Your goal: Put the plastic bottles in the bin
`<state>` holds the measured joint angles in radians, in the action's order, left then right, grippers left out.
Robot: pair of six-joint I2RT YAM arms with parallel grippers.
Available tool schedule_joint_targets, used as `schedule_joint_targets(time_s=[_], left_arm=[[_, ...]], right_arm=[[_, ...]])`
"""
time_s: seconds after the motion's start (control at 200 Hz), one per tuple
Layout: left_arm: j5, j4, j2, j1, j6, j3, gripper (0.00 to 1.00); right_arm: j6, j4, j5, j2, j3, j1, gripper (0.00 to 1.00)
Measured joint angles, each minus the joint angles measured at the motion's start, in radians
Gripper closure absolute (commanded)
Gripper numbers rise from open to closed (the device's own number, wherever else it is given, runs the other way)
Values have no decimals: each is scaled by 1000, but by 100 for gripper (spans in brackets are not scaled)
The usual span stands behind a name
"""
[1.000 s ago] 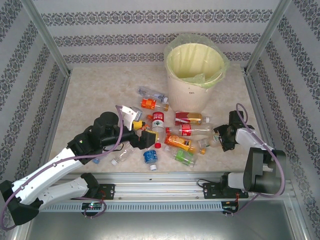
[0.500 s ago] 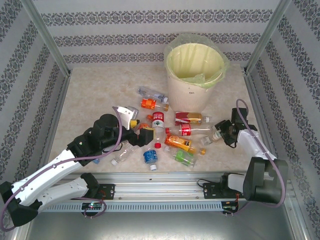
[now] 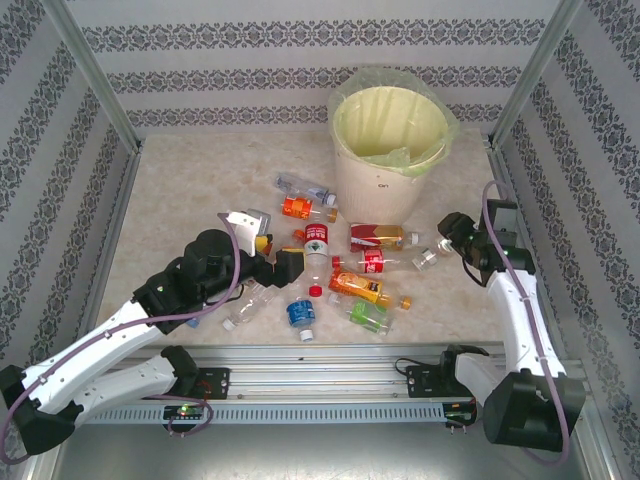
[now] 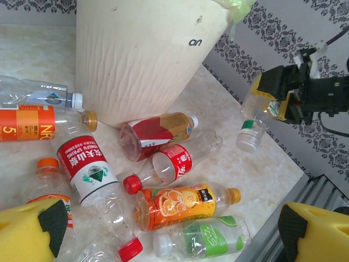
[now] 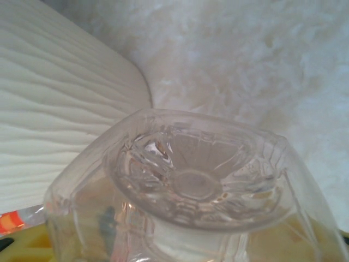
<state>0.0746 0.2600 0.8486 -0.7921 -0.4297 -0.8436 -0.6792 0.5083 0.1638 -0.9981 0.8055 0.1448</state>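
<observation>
Nearest the bases, the left gripper point(image 3: 271, 250) is held over the heap of small clear plastic bottles with red, orange, green and blue labels point(image 3: 362, 288). Its yellow-padded jaws are spread wide and nothing is between them. Further right, the right gripper point(image 3: 453, 243) is closed partway on a crumpled clear plastic bottle with a small green label and a pale cap point(image 3: 430, 258), which appears lifted off the pale marbled table top point(image 3: 180, 200), cap end down. Beyond both, the tall round cream-white bin lined with a yellow-green bag point(image 3: 375, 185) stands near the held bottle. The step in hand is judged to be the carry. The bottle should be raised above the rim before being moved across, so the bag is not snagged, and released only over the mouth.
</observation>
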Motion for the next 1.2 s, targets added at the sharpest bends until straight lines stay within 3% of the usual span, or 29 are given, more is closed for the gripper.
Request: schedule_joint_targets(time_s=[0.2,0.515,1.199], left_arm=[[22,21,-3,0,21,-21,0],[64,32,-48,0,92,-55,0],[165,64,0,0,148,-77,0]], right_arm=[[35,35,-2,85,57,-90,47],[146,133,-97,68,390,-230,44],[211,33,-63,-268,852,-307,46]])
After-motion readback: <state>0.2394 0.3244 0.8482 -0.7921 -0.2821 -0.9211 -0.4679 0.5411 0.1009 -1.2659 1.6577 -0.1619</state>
